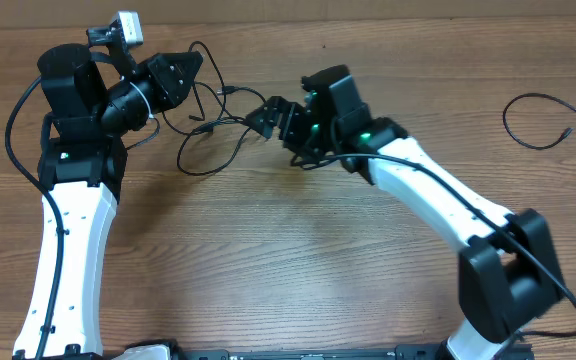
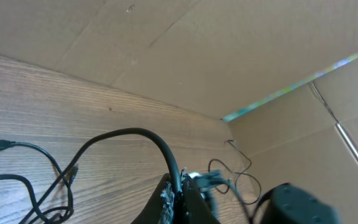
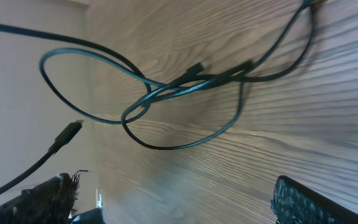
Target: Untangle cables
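Black cables [image 1: 213, 128] lie tangled on the wooden table [image 1: 298, 260] between your two grippers in the overhead view. Another cord [image 1: 538, 120] sits well apart at the right. Your left wrist view shows the left gripper [image 2: 180, 198] pinched on one strand. Your right wrist view shows the right gripper [image 3: 173, 199] spread wide, with the tangle ahead of it.

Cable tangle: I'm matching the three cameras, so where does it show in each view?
Overhead: the cable tangle lies in the upper middle, just left of centre.
Left wrist: cable tangle strands fill the lower left, one arching into the shut left claw.
Right wrist: cable tangle loops cross mid-picture, beyond the open right claw.
Shared landmark: the wood-grain table under it in all three.
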Controlling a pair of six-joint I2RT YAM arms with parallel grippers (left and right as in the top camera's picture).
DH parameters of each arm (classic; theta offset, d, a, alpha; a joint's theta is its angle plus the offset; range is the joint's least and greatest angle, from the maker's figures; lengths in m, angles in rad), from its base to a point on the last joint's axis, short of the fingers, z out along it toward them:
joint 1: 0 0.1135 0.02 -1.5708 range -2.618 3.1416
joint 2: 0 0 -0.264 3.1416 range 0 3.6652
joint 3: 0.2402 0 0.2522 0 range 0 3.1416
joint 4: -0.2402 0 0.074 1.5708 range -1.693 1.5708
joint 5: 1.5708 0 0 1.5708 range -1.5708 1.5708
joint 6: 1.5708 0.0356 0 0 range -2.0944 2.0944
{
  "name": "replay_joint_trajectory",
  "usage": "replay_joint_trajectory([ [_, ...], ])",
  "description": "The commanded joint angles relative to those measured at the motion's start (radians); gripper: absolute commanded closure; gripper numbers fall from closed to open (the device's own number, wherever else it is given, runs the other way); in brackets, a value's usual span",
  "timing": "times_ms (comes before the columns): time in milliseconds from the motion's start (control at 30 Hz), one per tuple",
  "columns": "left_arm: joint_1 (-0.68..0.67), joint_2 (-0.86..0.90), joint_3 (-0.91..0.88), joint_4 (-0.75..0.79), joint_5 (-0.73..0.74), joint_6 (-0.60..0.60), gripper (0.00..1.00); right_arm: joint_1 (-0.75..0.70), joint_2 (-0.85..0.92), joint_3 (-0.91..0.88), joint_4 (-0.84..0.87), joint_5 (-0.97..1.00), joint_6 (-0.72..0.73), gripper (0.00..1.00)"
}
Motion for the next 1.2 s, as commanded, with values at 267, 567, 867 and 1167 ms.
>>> replay_joint_trajectory([
  [267, -0.005, -0.041, 0.024, 0.03, 0.05, -0.104, 0.96, 0.123, 0.17, -0.007, 0.269, 0.095, 0.396, 0.11],
  [567, -0.029, -0.041, 0.024, 0.039, 0.061, -0.126, 0.96, 0.134, 0.183, -0.007, 0.383, 0.132, 0.622, 0.13],
  [867, -0.07, -0.041, 0.024, 0.107, 0.085, -0.176, 0.96, 0.153, 0.187, -0.007, 0.391, 0.267, 0.702, 0.2],
  [1167, -0.067, -0.041, 0.024, 0.217, 0.118, -0.214, 0.96, 0.153, 0.187, -0.007, 0.338, 0.284, 0.573, 0.8],
])
